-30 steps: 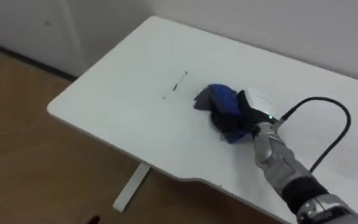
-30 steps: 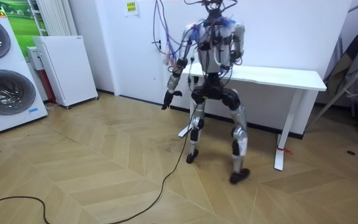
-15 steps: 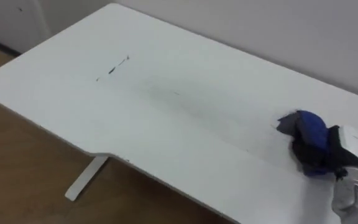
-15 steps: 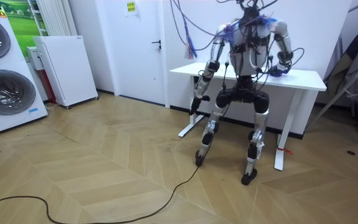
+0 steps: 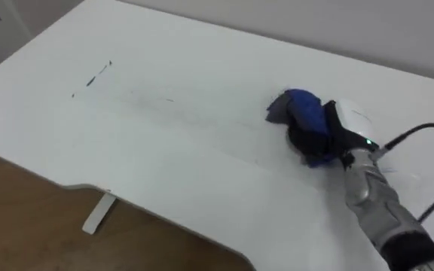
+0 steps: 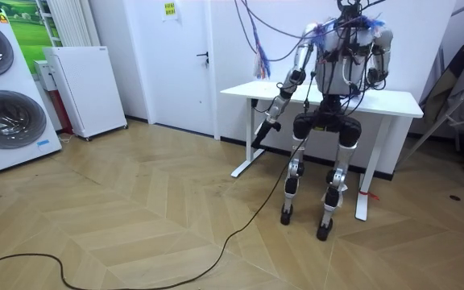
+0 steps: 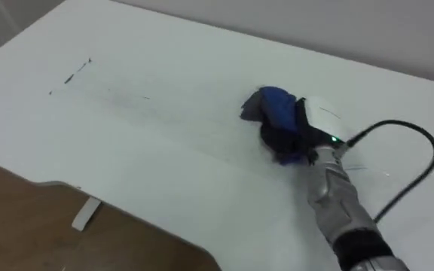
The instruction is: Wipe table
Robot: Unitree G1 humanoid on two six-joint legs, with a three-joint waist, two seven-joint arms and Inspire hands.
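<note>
Pressing blue cloth [image 5: 298, 109] on white table [image 5: 164, 143], right hand [image 5: 343, 123] – fingers curled round it

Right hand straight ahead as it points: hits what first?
Looks free: only bare table up to its far edge by the wall. Cloth in the right hand leads; the marks lie well left of that line.

Home laundry corner: stacked washing machines [image 6: 10, 121]

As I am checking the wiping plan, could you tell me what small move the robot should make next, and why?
Probably slide the right hand, which presses the blue cloth on the table, toward the robot's left. The dark marks lie on that side, well apart from the cloth.
</note>
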